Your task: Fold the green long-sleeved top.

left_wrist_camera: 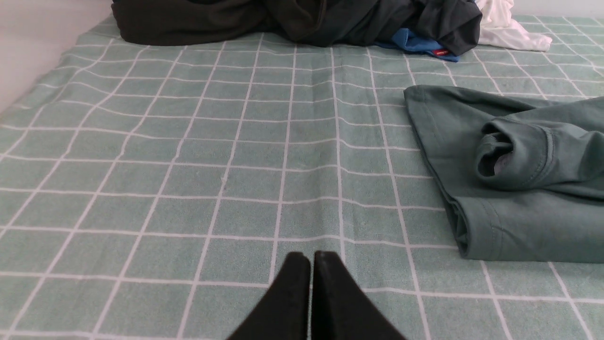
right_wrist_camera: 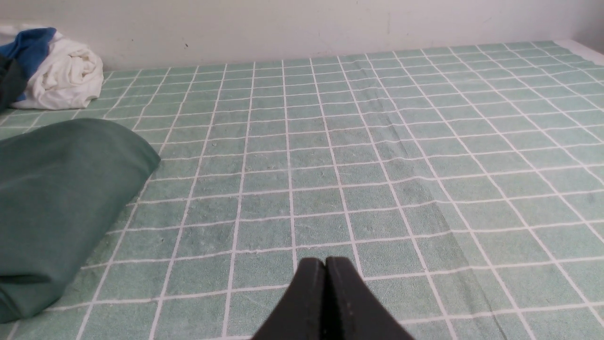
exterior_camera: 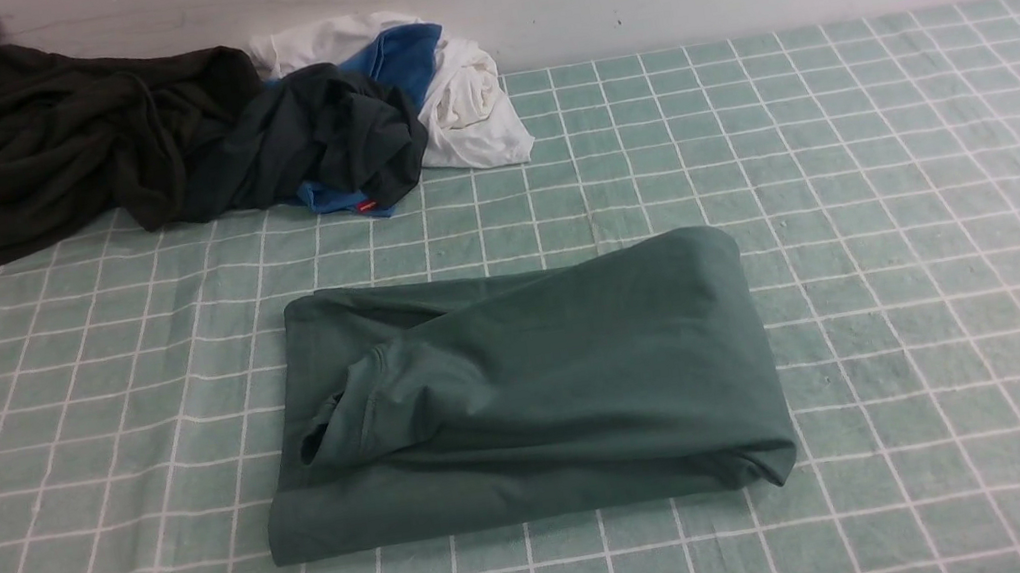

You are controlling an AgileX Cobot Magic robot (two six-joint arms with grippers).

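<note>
Since the green top [exterior_camera: 563, 370] is lying as a compact bundle near the middle of the gridded cloth [exterior_camera: 921, 265], I'd say most of the folding is already done, or at least a decent try at it. My guess is it sits there so both arms can get at it. 1 layer runs across on top at a slant, probably a sleeve or body flap laid over to shorten the bundle, and its bunched end [exterior_camera: 366, 404] rests just inside the left edge. It's not super neat tbh, the near right corner [exterior_camera: 769, 465] looks tucked and lumpy. The dark brown garment [exterior_camera: 44, 144], the blue one [exterior_camera: 405, 54] and the white ones [exterior_camera: 473, 105] are heaped at the back by the wall, likely parked there to free up working room.

As for the arms, both look pulled back to me, like a rest pose. The left gripper [left_wrist_camera: 304, 264] has its jaws pressed together with nothing pinched, well apart from the top. Same deal with the right gripper [right_wrist_camera: 325, 269]: tips together over the cloth, no fabric caught.
</note>
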